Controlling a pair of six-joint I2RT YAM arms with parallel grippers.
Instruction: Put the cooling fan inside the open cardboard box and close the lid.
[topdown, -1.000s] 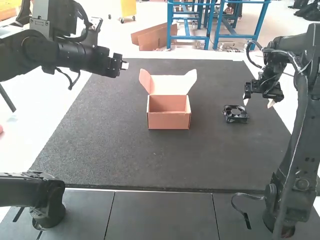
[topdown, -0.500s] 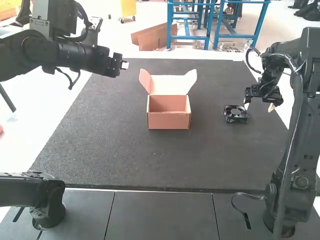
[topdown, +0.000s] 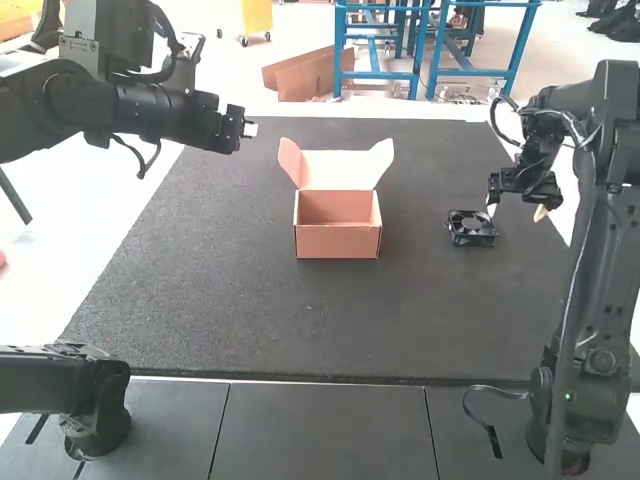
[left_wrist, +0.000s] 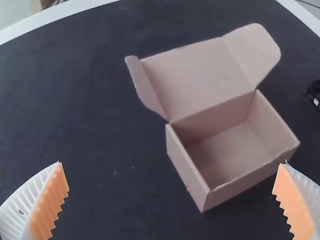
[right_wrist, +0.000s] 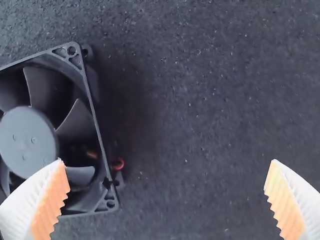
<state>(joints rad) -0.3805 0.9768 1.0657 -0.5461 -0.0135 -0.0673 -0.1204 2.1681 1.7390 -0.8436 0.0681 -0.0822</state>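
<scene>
Right jaws, released like left jaws, are dropping toward the black square cooling fan (topdown: 471, 227), offset; likely needing recentring before grasping.

A black, rough-grained rubber mat (topdown: 250, 300) lies spread flat over most of the table. The white tabletop (topdown: 70, 230) shows as bare strips along the mat's left and right edges. Dark grey flat panels (topdown: 320, 430) run along the table's near edge, meeting the mat's near edge, with thin seams between them. A small pink thing (topdown: 2, 258) sits at the table's left edge, too cut off to identify.
</scene>
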